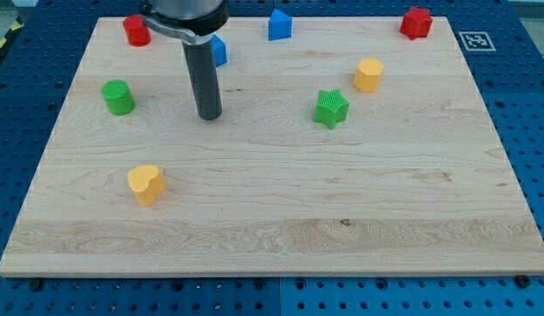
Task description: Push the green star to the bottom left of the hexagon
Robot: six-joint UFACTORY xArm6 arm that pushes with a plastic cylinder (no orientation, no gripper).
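My tip [210, 115] sits on the bare board, touching nothing, no block against it. Out to the view's right, well apart and at much the same height, there's the green star [331, 108]. Just up and right of that, the yellow hexagon [368, 75]. So the star already lies roughly bottom left of the hexagon; any nudge comes from my side, pushing rightward, and I'd judge it wants only a light touch

rod: dark grey, straight, cylindrical | collar: wider, black | my tip [210, 117]: flat
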